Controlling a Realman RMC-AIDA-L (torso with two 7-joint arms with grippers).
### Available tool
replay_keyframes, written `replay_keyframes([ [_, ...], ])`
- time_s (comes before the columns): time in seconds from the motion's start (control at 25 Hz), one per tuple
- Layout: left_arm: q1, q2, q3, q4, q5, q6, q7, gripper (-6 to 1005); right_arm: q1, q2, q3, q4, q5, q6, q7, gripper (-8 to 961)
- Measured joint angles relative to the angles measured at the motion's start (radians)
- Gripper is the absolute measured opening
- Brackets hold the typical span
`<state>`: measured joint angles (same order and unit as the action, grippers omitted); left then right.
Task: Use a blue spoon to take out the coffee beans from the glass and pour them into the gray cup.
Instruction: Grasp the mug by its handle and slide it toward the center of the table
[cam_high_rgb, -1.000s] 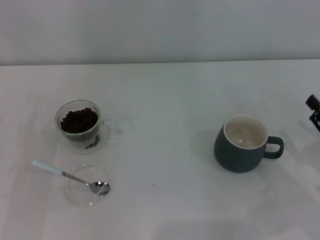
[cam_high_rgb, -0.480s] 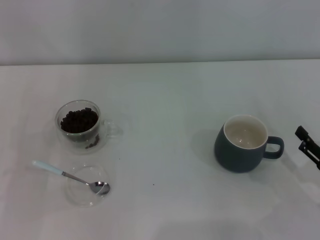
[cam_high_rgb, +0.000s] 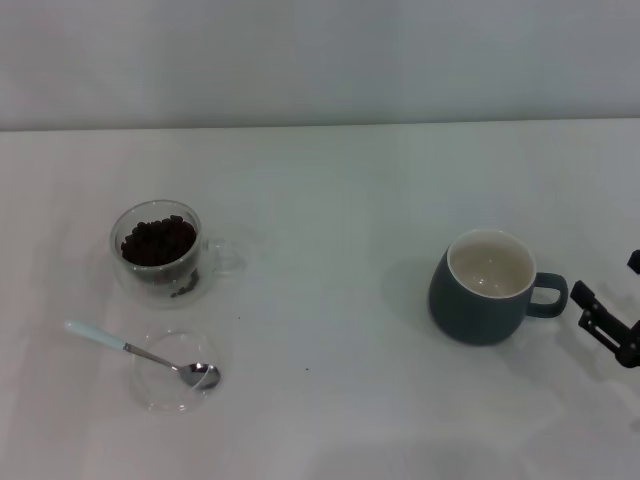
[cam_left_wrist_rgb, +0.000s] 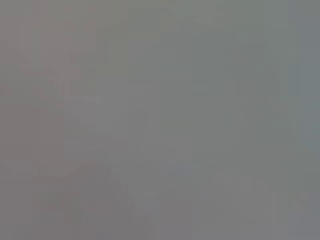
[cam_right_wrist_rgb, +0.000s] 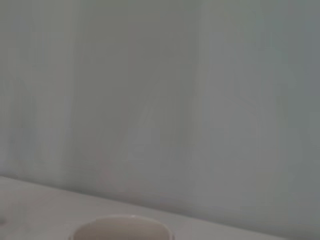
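While nothing is scooped yet: the right gripper (cam_high_rgb: 605, 325) sits low at the 3 o'clock edge of the head view, just beside the loop handle of the gray cup (cam_high_rgb: 486, 288).
Step now: I think it is reaching to steady the cup.
Doing it well: come in slow from 3 o'clock and hold the handle softly, so the cup does not tip or slide.
Right gripper: it holds nothing and touches nothing; its fingers are wide open.
Left gripper: not seen anywhere.
Blue spoon (cam_high_rgb: 140, 352): at 8 o'clock, its shiny bowl resting in a flat clear dish (cam_high_rgb: 150, 392).
Glass (cam_high_rgb: 160, 252): at 9 o'clock, full of coffee beans (cam_high_rgb: 157, 240).
Gray cup inside: empty and creamy white.
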<state>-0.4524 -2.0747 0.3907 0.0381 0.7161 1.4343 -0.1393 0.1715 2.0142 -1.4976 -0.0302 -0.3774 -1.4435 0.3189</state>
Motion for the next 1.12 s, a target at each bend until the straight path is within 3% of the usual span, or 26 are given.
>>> replay_keyframes([
  [1.12, -0.009, 0.002, -0.003, 0.040, -0.029, -0.003, -0.003, 873, 0.022, 0.008, -0.088, -0.070, 0.007, 0.197, 0.043, 833],
])
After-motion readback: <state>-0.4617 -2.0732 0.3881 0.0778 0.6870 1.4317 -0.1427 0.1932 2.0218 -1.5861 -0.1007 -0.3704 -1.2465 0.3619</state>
